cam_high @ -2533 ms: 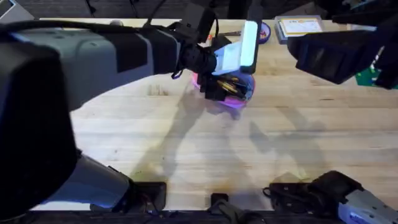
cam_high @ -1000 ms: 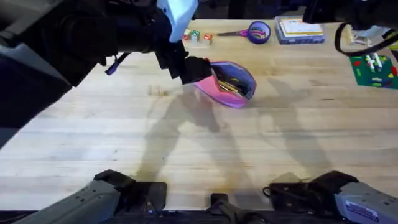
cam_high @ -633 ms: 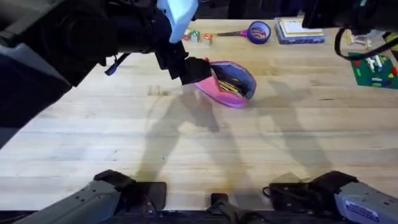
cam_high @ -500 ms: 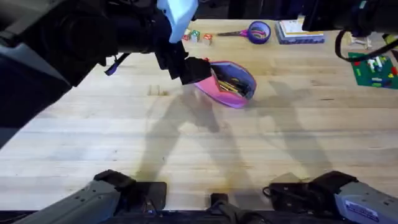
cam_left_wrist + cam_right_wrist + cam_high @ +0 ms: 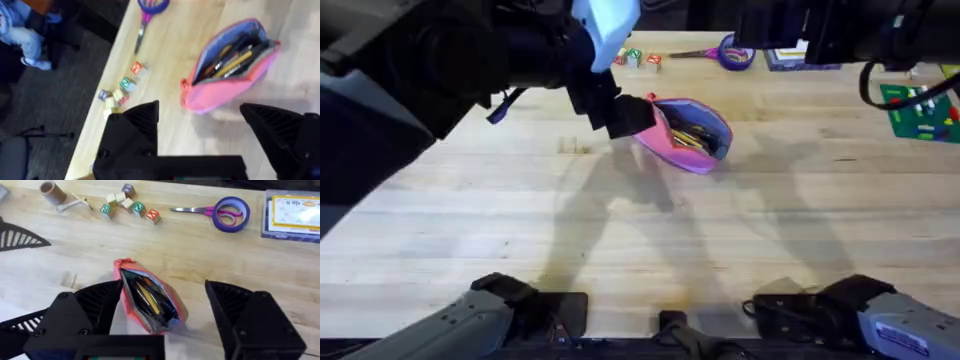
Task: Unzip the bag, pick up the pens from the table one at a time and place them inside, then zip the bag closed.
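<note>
The overhead camera sits high above the arm bases and looks down and forward across the table [image 5: 650, 240]. The left wrist camera looks down from close by at the bag [image 5: 230, 70], with the floor past the table edge. The right wrist camera looks down from higher up. All three views share the bag [image 5: 147, 302] [image 5: 685, 133], the scissors [image 5: 220, 214] and the blocks [image 5: 120, 90].

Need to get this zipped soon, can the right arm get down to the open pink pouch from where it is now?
Probably yes. The right gripper hangs open high up to the right of the bright-pink zippered pouch, with nothing between them. The left gripper, also open, hangs well above the table near the pouch's end and might crowd it.
</note>
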`<action>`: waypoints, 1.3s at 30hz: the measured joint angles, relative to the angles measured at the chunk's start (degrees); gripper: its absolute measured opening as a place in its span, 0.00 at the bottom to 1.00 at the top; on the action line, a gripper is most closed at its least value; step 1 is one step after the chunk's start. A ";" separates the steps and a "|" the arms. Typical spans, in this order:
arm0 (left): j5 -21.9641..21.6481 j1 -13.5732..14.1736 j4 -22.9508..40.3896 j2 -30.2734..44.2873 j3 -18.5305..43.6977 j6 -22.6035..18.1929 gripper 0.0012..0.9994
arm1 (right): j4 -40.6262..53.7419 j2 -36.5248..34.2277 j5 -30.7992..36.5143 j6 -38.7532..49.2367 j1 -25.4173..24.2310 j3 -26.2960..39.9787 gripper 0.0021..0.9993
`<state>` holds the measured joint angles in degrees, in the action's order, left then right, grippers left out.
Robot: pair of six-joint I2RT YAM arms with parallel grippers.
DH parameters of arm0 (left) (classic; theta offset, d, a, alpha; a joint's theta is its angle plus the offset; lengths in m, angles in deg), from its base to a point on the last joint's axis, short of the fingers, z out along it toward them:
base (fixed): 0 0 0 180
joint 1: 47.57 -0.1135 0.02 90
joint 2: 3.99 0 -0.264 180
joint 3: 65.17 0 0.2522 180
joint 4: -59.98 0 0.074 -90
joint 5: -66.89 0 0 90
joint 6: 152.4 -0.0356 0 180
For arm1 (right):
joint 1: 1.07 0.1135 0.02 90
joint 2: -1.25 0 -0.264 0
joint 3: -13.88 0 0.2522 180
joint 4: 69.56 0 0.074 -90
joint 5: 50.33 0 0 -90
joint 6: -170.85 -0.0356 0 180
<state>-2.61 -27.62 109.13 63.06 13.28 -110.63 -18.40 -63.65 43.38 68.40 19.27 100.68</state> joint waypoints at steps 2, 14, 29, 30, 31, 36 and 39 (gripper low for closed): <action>-1.01 -0.15 1.46 0.00 0.00 -0.45 0.99 | 0.37 0.02 -0.02 0.00 0.00 0.00 1.00; 7.35 -10.65 11.23 0.09 0.00 -15.67 0.99 | 2.20 0.01 -0.02 0.00 2.78 0.00 1.00; 30.26 -24.28 2.36 17.47 0.00 -36.90 0.99 | 3.45 0.00 -0.04 -0.67 6.67 0.00 1.00; 31.15 -24.28 0.67 19.11 0.00 -37.24 0.99 | 3.58 0.02 -0.04 -0.95 6.67 0.00 1.00; 32.08 -24.28 -1.06 20.83 0.00 -37.47 0.99 | 3.67 0.02 -0.04 -1.25 6.67 0.00 1.00; 38.26 -24.28 -8.89 29.16 0.00 -37.46 0.99 | 3.83 0.02 -0.04 -2.01 6.67 0.00 1.00; 41.99 -24.28 -12.21 33.15 0.00 -36.24 0.99 | 3.83 0.02 -0.04 -2.32 6.67 0.00 1.00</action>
<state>39.38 -51.91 96.92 96.20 13.28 -146.87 -14.57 -63.63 43.33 66.09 25.93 100.68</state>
